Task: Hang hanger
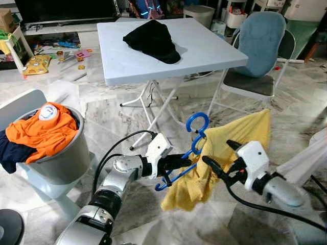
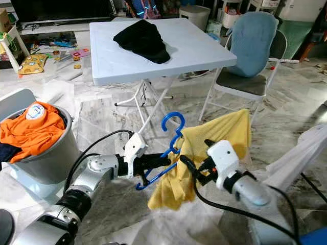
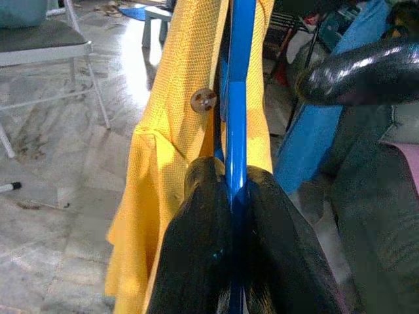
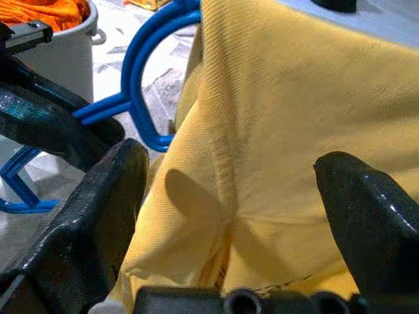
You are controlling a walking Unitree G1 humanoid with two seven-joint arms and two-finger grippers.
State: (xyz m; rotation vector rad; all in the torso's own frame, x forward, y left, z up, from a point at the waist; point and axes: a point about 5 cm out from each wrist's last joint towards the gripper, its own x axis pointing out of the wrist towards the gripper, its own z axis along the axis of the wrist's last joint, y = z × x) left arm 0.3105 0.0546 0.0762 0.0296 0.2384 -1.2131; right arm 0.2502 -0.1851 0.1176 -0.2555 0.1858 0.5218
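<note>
Two grippers meet low over the marble floor in your left eye view: the left gripper [image 1: 180, 162] clamps the blue hanger [image 1: 190, 148], whose hook rises beside the yellow shirt [image 1: 225, 153], and the right gripper [image 1: 220, 162] sits against that shirt from the right. Far behind stands the white table [image 1: 204, 51]. Your left wrist view shows its fingers [image 3: 196, 261] pinched on the hanger's bar. Your right wrist view shows that gripper's fingers [image 4: 98, 216] spread wide around the yellow cloth.
</note>
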